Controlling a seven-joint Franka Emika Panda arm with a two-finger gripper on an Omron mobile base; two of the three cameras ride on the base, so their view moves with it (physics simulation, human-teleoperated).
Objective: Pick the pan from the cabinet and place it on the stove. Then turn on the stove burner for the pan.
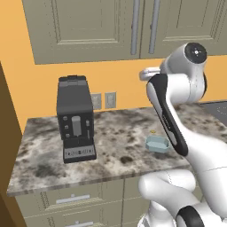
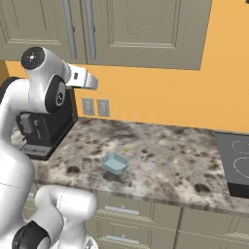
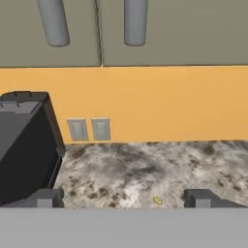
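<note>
The cabinet [image 1: 88, 26] hangs on the wall above the counter with its doors closed, and two vertical bar handles [image 3: 134, 22] meet at its middle seam. The pan is hidden. At the counter's right end lies the black stove [image 2: 236, 160] with thin white burner rings [image 2: 241, 168]; its corner also reaches into the left base view [image 1: 218, 108]. My gripper [image 3: 123, 198] is held up over the counter below the cabinet doors, facing the orange wall. It is open, its fingertips [image 3: 46, 197] far apart with nothing between them.
A black coffee machine [image 1: 75, 117] stands on the counter's left part, close to my hand's left [image 3: 24, 145]. A small light-blue dish [image 2: 115, 163] sits mid-counter, with a tiny yellow bit [image 2: 126, 150] beside it. Two wall outlets [image 3: 89, 129] sit on the orange wall. Drawers [image 2: 121, 210] lie below the counter.
</note>
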